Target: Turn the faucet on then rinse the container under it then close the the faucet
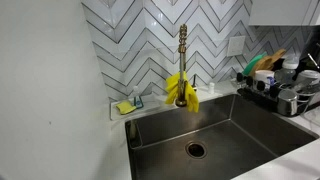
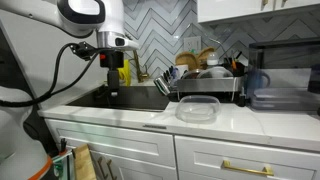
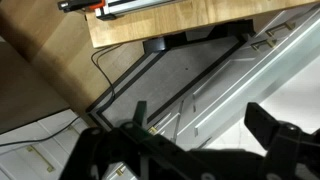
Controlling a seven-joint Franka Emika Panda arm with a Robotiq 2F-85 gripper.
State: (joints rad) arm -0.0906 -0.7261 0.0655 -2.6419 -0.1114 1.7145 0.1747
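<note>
Claw (image 2: 112,88): mine. Released, jaws standing wide with nothing between them. It hangs fingers-down at the sink end of the bench, well apart from the container. The wrist view shows cabinet fronts, floor, a wooden tabletop and part of the white bench past my fingers.

Bench (image 2: 245,120): white, smooth top. It carries the items below.

Sink (image 1: 245,125): steel basin set into the bench. No stream shows from the spout above it.

Dish rack (image 2: 200,92): dark, loaded with dishes, standing just behind the container. Not mine to move.

Faucet (image 1: 183,45): tall, slim, brass-coloured, its stem upright at the back of the sink.
- Handling: I judge it rigid and fixed, with metal that is likely slick. It wants a push or a turn, not a lift.
- Hold: I cannot make out the lever or knob, because cloth hides the lower stem.

Container (image 2: 197,108): clear shallow tub with a rim, upright on the bench beside the sink. It looks empty as far as I can tell.
- Handling: I judge it light, thin-walled and somewhat flexible. It would be slippery once wet, and a hard squeeze could buckle it.
- Hold: I would pinch one long wall at the rim near its middle, one finger inside and one outside, to limit tipping.

Yellow cloth (image 1: 183,92): soft, draped on the faucet. It may snag my fingers.
</note>
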